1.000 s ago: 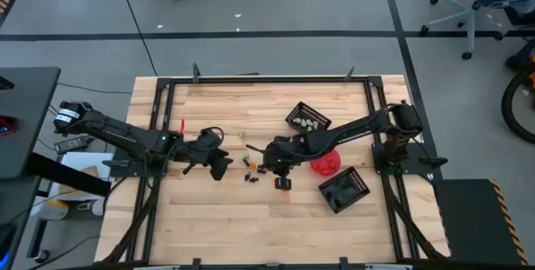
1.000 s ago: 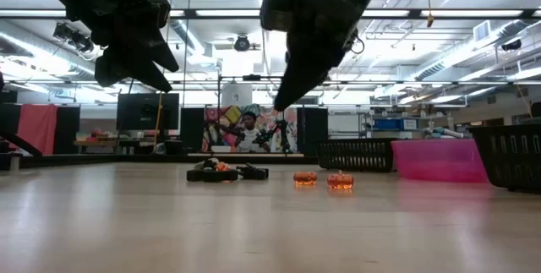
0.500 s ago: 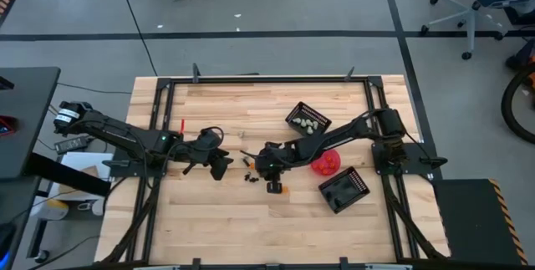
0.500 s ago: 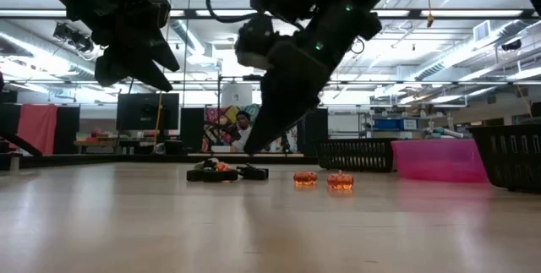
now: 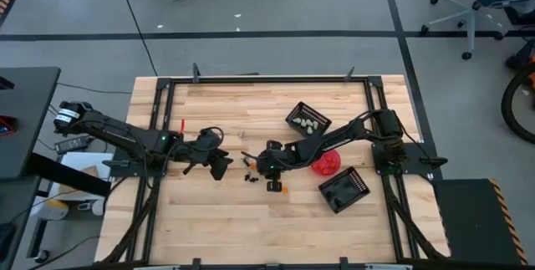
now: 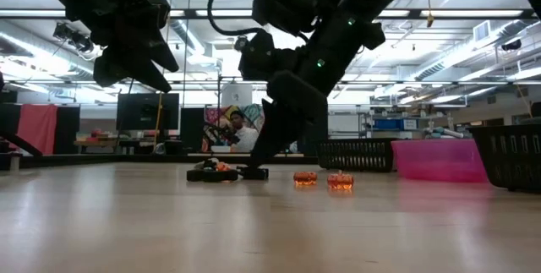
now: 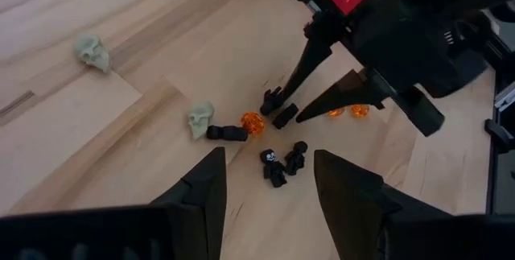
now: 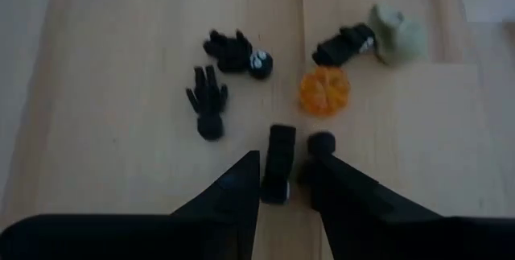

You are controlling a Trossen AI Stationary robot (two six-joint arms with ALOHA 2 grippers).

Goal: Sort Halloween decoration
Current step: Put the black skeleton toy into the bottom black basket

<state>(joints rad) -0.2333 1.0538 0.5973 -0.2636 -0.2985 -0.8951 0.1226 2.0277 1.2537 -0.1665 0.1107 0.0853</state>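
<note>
The decoration is a cluster of tiny trinkets (image 5: 249,170) lying on the table's middle. In the right wrist view I see black figures (image 8: 236,52), an orange one (image 8: 324,91) and a pale skull (image 8: 398,35). Two more orange ones (image 6: 341,180) lie apart. My right gripper (image 8: 286,175) is open and low over the cluster, its fingers on either side of a black bar-shaped trinket (image 8: 278,159). My left gripper (image 5: 221,168) hangs open just left of the cluster, above the table. My right gripper comes down on the cluster slanting from the table's right, its fingertips (image 7: 273,97) at the table top. The black bar-shaped trinket (image 8: 278,151) lies on the wood along the gap between the fingers. Whether either finger touches it, I cannot tell.
A black slatted basket (image 5: 308,119) holding pale trinkets sits far right of the cluster, another basket (image 5: 344,190) near right, and the pink bowl (image 5: 327,164) between them under the right arm. A second pale skull (image 7: 94,51) lies apart. Bare wood spreads along the near side.
My right gripper has moved toward the table's left and down, from above the two orange trinkets to the black ones in the cluster, its fingertips now at the table top. The trinkets lie where they were.
</note>
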